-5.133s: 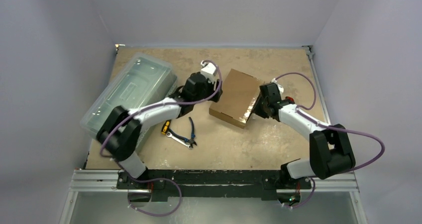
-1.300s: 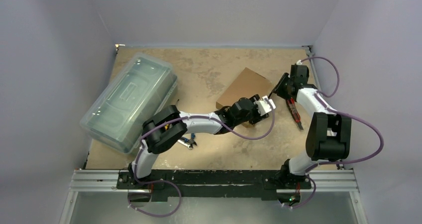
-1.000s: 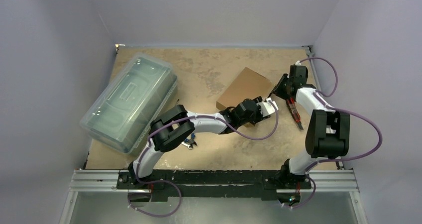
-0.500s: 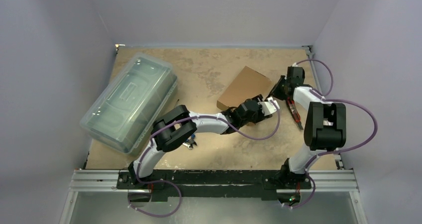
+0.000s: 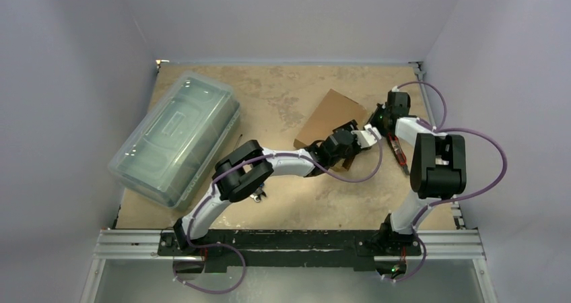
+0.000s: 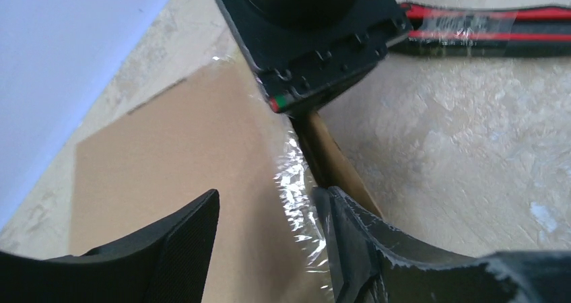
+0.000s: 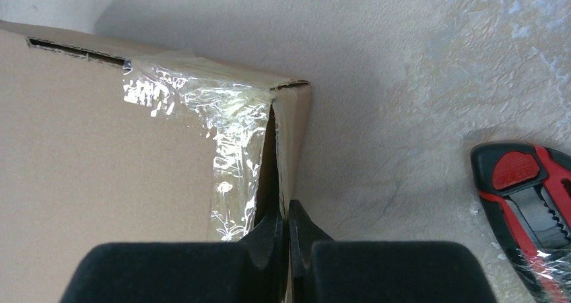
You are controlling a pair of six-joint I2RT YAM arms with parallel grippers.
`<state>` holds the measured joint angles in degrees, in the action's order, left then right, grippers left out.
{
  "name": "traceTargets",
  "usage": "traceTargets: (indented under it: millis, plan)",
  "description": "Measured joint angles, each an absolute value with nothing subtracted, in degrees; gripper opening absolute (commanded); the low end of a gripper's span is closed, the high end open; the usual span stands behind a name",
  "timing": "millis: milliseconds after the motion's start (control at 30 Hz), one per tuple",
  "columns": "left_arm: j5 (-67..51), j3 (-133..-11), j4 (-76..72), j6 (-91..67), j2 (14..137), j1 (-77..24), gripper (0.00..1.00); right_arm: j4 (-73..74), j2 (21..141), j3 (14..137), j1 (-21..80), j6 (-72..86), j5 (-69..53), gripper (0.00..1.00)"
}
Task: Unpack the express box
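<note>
The express box, flat brown cardboard, lies right of centre; clear tape covers its corner. My left gripper is open over the box's right edge. In the left wrist view one finger is over the lid and the other finger rests at the taped edge beside the slit. My right gripper is at the box's right corner. In the right wrist view it is shut, pinching the thin cardboard side wall beside an open slit. The box lid lies flat.
A red and black utility knife lies right of the box, also in the right wrist view and the left wrist view. A large translucent greenish bin stands at the left. Pliers lie under the left arm.
My left arm has swung from the box's left side across to its right edge. My right gripper has moved to the box's right corner; the knife now lies on the table.
</note>
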<state>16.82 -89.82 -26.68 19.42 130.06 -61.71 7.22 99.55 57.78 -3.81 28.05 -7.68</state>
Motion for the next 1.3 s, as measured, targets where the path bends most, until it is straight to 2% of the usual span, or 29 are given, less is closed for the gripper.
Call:
traceTargets:
  millis: [233, 400, 567, 700, 933, 1300]
  plan:
    - [16.71, -91.13, -28.01, 19.75, 133.29, -61.63, 0.67, 7.22, 99.33, 57.63, -3.88, 27.35, -8.60, 0.00]
    - [18.81, -92.55, -27.42, 18.09, 133.88, -61.58, 0.65, 7.20, 98.26, 57.63, -3.88, 26.92, -8.58, 0.00]
    - [26.44, -100.71, -24.27, 15.46, 138.98, -61.43, 0.66, 5.63, 95.90, 56.77, -4.21, 26.52, -8.21, 0.00]
    - [29.82, -102.87, -22.65, 12.14, 140.16, -60.66, 0.63, 3.16, 96.14, 54.92, -5.37, 26.96, -9.89, 0.00]
    - [25.91, -95.07, -23.88, 8.25, 135.59, -59.07, 0.63, 0.03, 98.74, 52.27, -8.08, 28.32, -19.38, 0.00]
    - [20.88, -93.84, -19.18, 6.59, 131.11, -56.86, 0.69, -4.01, 97.06, 49.89, -11.07, 27.77, -27.59, 0.00]
